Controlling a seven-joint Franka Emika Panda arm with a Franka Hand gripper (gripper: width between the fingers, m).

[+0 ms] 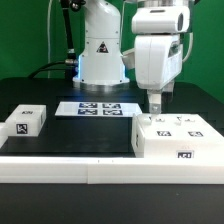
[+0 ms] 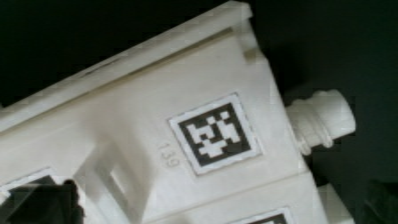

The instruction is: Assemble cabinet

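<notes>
The cabinet (image 1: 180,137), a large white box with black-and-white tags, stands at the front on the exterior view's right. My gripper (image 1: 157,107) points straight down at the cabinet's far left corner, its fingertips at the top face. In the wrist view the cabinet (image 2: 143,120) fills most of the frame at a slant, showing one whole tag (image 2: 219,133), parts of two more and a round white knob (image 2: 326,115) on its edge. The fingers are not clearly seen there, but they are open and do not grip the cabinet.
A small white block with two tags (image 1: 27,121) lies on the exterior view's left. The marker board (image 1: 98,108) lies flat mid-table in front of the robot base (image 1: 102,60). A white ledge (image 1: 70,165) runs along the front.
</notes>
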